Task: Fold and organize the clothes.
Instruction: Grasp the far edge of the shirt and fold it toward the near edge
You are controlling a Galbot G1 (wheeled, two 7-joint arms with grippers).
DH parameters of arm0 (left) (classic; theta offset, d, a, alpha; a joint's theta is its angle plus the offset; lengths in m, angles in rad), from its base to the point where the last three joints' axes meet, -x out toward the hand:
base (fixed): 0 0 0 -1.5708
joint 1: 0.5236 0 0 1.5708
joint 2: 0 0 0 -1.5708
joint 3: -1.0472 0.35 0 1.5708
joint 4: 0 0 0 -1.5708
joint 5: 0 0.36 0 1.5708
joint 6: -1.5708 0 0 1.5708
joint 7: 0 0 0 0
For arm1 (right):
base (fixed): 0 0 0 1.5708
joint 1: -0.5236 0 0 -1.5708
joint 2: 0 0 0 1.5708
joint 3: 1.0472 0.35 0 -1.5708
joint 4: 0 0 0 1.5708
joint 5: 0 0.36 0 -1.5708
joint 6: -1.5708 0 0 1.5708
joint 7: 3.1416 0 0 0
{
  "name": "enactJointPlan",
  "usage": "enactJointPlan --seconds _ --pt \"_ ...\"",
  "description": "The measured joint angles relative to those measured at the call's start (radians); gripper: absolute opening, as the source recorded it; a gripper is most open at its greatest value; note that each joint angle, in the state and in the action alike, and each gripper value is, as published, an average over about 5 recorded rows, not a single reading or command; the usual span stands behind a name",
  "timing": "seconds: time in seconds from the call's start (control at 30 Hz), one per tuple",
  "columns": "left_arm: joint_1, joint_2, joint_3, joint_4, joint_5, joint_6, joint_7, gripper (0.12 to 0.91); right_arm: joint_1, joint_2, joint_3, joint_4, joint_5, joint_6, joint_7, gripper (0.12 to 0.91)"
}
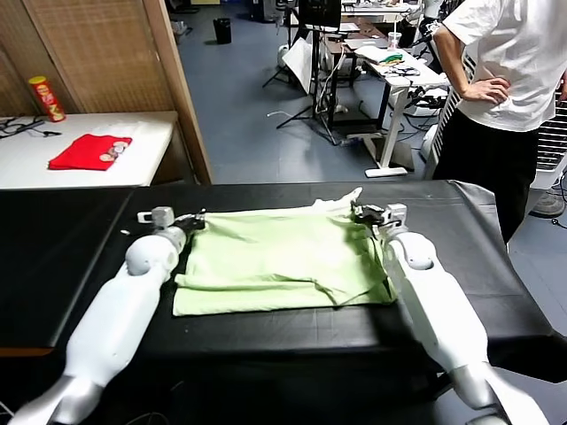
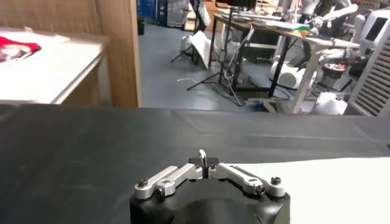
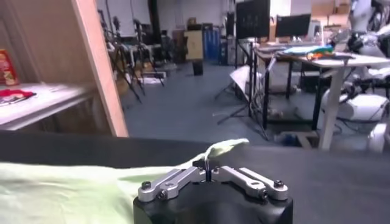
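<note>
The shirt [image 1: 283,261] lies partly on the black table [image 1: 62,257]. Left gripper [image 1: 197,221] and right gripper [image 1: 358,211] are clenched on its far corners. Both wrist views show pinched fabric lifting. No writing is readable.

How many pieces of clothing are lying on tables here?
2: a pale green shirt on the black table between both arms, and a red garment on the white side table. Others may be hidden.
</note>
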Motion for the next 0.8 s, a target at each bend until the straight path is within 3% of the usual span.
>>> enactJointPlan --seconds 0.4,0.57,0.8 --pt "0.272 0.098 -0.118 -0.280 -0.011 -0.007 0.002 0.134 -0.207 -0.127 0.031 0.275 0.013 -0.120 0.056 0.124" --pt "0.393 0.125 -0.148 -0.387 0.003 -0.011 0.002 0.134 -0.267 -0.153 0.045 0.347 0.009 -0.158 0.074 0.122" --pt "0.518 0.134 -0.166 -0.489 0.043 -0.013 0.001 0.134 -0.317 -0.165 0.054 0.393 0.002 -0.174 0.067 0.125"
